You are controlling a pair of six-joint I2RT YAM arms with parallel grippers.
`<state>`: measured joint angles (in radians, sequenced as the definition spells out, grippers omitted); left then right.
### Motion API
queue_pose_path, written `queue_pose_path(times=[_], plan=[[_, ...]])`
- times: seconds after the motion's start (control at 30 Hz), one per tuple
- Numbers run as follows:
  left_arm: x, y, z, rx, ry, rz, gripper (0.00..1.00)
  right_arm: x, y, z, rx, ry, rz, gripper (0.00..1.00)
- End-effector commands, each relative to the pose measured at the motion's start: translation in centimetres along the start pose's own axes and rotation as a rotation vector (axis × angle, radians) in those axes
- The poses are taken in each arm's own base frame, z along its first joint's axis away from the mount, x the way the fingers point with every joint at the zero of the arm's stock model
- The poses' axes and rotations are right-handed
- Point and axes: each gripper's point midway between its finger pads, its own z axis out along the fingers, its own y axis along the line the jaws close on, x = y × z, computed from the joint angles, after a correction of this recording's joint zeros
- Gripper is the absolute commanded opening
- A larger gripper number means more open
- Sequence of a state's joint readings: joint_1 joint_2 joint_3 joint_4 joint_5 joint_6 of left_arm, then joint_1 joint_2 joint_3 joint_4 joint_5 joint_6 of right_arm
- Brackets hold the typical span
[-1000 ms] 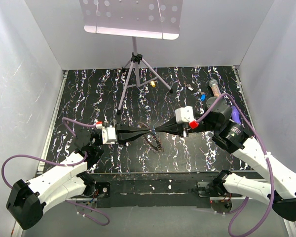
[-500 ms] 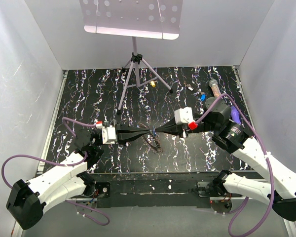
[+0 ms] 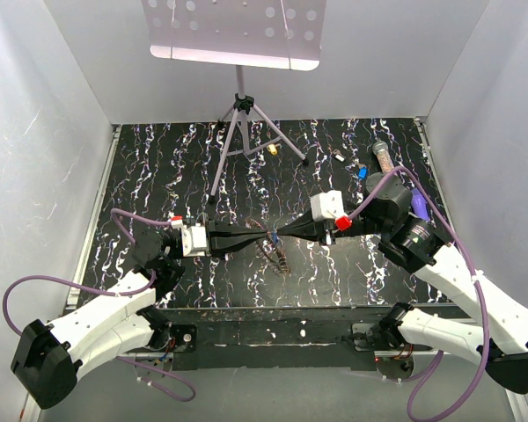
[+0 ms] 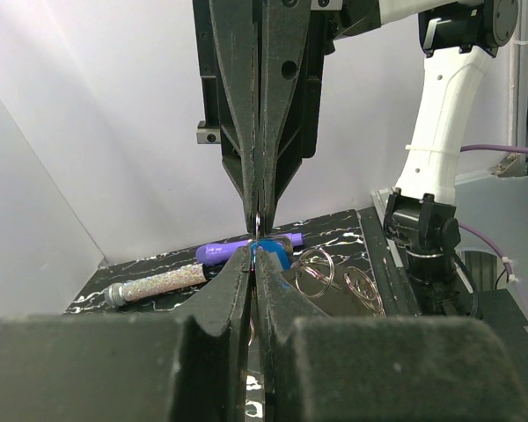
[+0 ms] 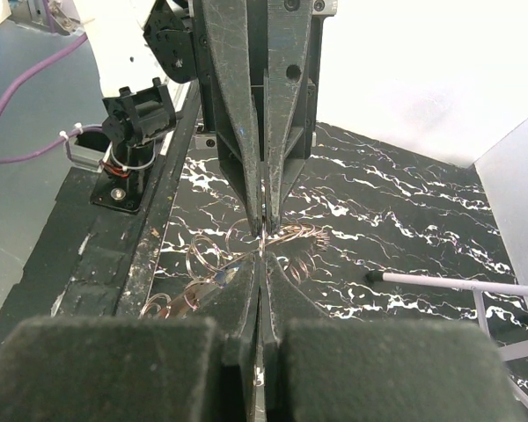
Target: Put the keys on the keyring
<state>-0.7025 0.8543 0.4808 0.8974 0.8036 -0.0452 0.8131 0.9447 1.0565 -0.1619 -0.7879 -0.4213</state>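
Note:
My two grippers meet tip to tip above the middle of the black marbled table. The left gripper [image 3: 266,235] [image 4: 255,257] is shut on a small blue-headed key [image 4: 278,250] that sticks out beside its tips. The right gripper [image 3: 281,231] [image 5: 262,255] is shut on the thin wire of the keyring [image 3: 277,255] [image 5: 310,236]. The keyring's jagged loop and smaller rings [image 4: 318,267] hang just under the tips. More keys lie at the back: a yellow one [image 3: 272,149], a blue one [image 3: 362,173] and a small one [image 3: 338,156].
A music stand's tripod [image 3: 238,132] stands at the back centre, one leg [image 5: 458,280] reaching toward the middle. A glittery tube [image 3: 381,156] [image 4: 158,283] and a purple pen [image 3: 420,207] [image 4: 224,253] lie at the back right. White walls enclose the table.
The right gripper has sunk slightly. Both stay shut and tip to tip.

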Motion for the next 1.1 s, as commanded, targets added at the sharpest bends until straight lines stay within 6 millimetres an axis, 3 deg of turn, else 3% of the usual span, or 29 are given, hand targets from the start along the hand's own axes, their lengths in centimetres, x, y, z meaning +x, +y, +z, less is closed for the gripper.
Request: queue_pose_path(times=[0.0, 0.3, 0.47, 0.67, 0.8, 0.97, 1.07], plan=[[-1.8, 0.2, 0.1, -0.002, -0.042, 0.049, 0.00, -1.8, -0.7, -0.1, 0.019, -0.032, -0.020, 0.01], [-0.8, 0.3, 0.2, 0.002, -0.006, 0.047, 0.00, -2.5, -1.8, -1.7, 0.083, -0.019, 0.009, 0.01], [-0.3, 0.8, 0.1, -0.003, 0.010, 0.030, 0.00, -1.2, -3.0, -4.0, 0.169, 0.044, 0.103, 0.01], [-1.5, 1.1, 0.3, -0.022, -0.005, -0.070, 0.00, 2.1, -3.5, -7.6, 0.274, 0.200, 0.313, 0.01], [-1.6, 1.1, 0.2, -0.058, -0.011, -0.176, 0.00, 4.4, -2.3, -9.5, 0.315, 0.286, 0.401, 0.01], [-1.2, 1.2, -0.1, -0.114, -0.009, -0.323, 0.00, 4.6, 0.0, -11.1, 0.328, 0.326, 0.382, 0.01], [-1.4, 1.4, -0.3, -0.152, -0.026, -0.386, 0.00, 5.0, 1.6, -11.1, 0.260, 0.351, 0.420, 0.01]])
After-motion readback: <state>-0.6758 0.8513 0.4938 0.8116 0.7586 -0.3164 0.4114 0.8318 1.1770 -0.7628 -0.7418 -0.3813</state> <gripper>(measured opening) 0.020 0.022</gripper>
